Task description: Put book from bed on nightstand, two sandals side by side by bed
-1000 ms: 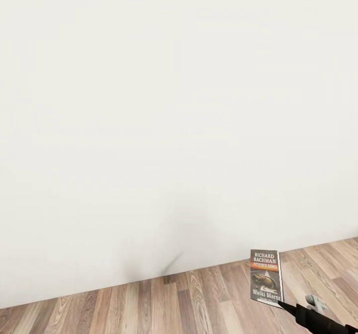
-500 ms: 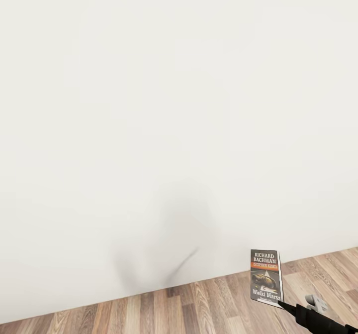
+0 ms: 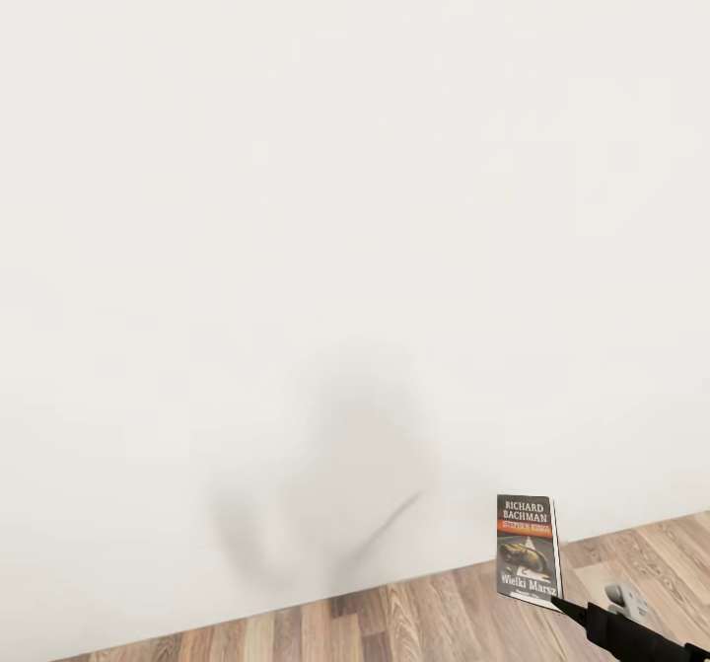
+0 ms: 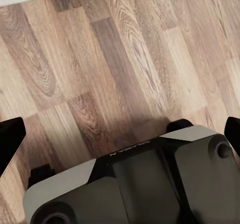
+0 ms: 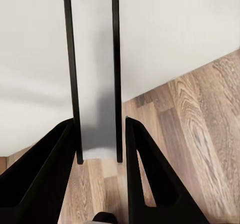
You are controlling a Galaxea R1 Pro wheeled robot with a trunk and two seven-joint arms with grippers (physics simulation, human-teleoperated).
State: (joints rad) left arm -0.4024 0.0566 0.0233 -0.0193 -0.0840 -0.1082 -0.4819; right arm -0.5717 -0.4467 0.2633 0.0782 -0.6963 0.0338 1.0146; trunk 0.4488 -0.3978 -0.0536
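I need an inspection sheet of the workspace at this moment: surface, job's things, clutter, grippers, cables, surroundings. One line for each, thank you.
Surface: light-brown wood-plank floor, low in the head view.
Job's things: book held upright at its lower edge, cover facing the head camera, in front of the wall.
Clutter: nothing seen.
Grippers: right gripper shut on the book, which stands edge-on between its fingers; left gripper open, fingertips wide apart above the floor, nothing between them.
Cables: nothing seen.
Surroundings: plain white wall with a faint grey shadow low on it; it meets the floor.
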